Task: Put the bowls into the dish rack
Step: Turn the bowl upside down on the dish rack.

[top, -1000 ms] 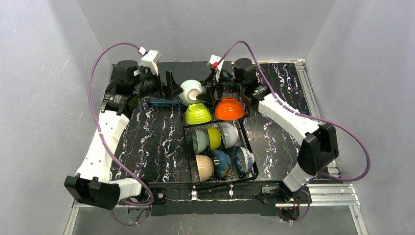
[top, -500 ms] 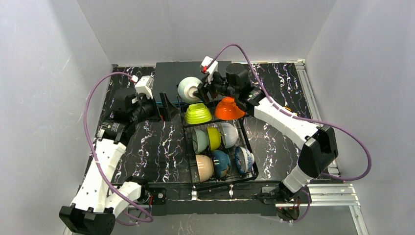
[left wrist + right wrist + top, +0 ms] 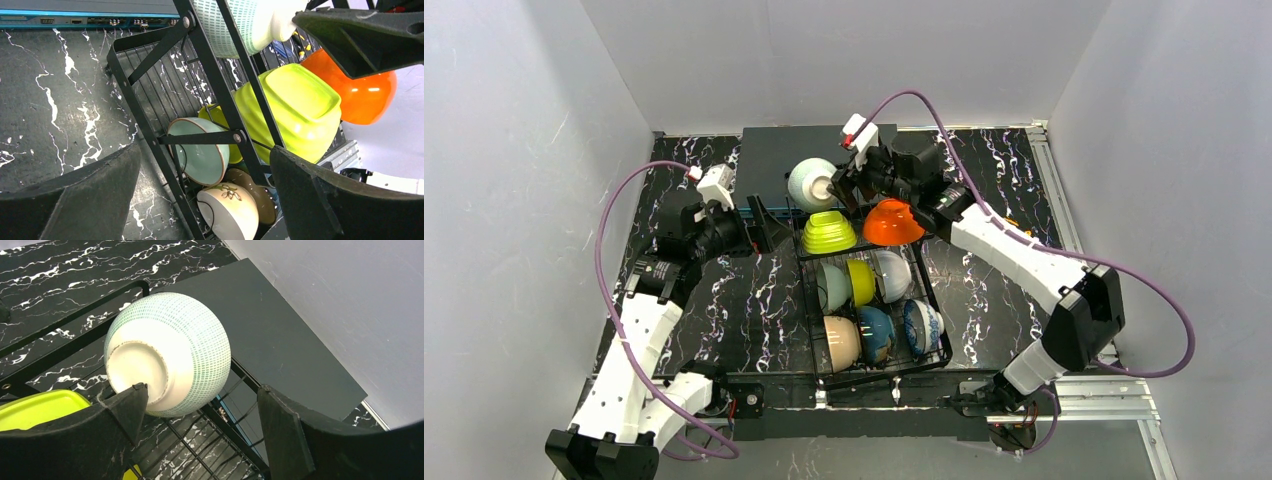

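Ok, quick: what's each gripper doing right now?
Left gripper: open, holding nothing.
Right gripper: open at the white green-patterned bowl, one finger clear of it, not clamping it.

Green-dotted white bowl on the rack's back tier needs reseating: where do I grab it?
Pinch across its foot ring, approaching from the right end effector's side: the bowl lies tipped, base facing that way, rim turned away, belly probably too round.

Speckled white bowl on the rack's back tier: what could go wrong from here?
The speckled bowl lies on its side atop the dish rack and could roll. One finger of the open right end effector sits at its foot ring; pulling away might drag it. The orange bowl beside the arm could get bumped.
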You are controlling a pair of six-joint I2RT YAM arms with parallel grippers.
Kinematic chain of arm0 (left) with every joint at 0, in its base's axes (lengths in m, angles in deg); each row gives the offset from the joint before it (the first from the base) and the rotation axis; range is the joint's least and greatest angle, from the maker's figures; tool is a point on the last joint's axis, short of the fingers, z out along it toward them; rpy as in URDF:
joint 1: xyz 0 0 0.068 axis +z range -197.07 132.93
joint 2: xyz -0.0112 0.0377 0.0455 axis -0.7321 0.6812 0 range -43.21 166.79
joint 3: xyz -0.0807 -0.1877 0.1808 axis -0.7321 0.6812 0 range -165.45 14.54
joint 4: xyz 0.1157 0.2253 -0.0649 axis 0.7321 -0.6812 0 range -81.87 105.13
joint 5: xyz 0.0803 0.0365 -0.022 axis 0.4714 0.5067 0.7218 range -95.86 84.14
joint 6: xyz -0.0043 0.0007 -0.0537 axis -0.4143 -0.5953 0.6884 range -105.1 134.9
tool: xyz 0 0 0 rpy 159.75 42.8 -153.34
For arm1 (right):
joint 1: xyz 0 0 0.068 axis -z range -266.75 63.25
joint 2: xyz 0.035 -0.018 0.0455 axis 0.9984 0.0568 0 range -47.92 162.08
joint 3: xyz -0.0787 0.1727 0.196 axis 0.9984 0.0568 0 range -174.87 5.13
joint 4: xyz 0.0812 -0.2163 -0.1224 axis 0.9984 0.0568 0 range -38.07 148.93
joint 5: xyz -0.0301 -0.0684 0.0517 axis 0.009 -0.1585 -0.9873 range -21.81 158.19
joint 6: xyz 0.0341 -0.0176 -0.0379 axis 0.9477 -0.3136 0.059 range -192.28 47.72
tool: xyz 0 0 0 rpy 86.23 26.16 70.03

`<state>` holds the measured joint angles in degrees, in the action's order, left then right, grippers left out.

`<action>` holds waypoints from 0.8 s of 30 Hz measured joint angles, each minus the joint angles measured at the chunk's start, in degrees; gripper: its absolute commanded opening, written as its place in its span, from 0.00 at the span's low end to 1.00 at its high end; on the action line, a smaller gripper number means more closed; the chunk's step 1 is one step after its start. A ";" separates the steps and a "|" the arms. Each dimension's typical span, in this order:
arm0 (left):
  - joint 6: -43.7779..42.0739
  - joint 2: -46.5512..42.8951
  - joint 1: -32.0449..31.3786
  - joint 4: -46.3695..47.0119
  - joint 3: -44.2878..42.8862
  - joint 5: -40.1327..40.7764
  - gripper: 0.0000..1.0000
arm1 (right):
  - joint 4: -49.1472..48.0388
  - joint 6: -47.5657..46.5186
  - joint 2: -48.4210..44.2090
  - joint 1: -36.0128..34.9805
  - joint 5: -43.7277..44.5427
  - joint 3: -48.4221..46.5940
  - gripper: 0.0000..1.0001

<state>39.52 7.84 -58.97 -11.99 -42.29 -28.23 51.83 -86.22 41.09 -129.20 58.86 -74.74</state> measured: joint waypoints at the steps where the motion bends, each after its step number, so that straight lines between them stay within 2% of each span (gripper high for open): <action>1: 0.20 0.00 0.00 0.20 0.00 0.11 0.98 | 0.04 0.02 -0.33 0.00 0.26 0.24 0.93; 4: 0.94 0.09 0.00 0.52 0.00 0.22 0.98 | 0.28 0.22 -1.99 0.02 0.70 1.20 0.99; 15: 4.74 -1.42 0.00 4.87 4.46 2.16 0.98 | 0.17 3.76 -8.52 1.38 0.37 2.12 0.99; 24: 6.36 -9.73 0.00 6.93 10.95 7.48 0.98 | -2.71 16.17 -9.97 14.27 -7.04 4.87 0.99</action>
<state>45.89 -1.89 -58.97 -5.06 -31.34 -20.76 49.12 -70.04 31.12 -114.93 51.83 -69.87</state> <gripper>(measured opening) 0.981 0.985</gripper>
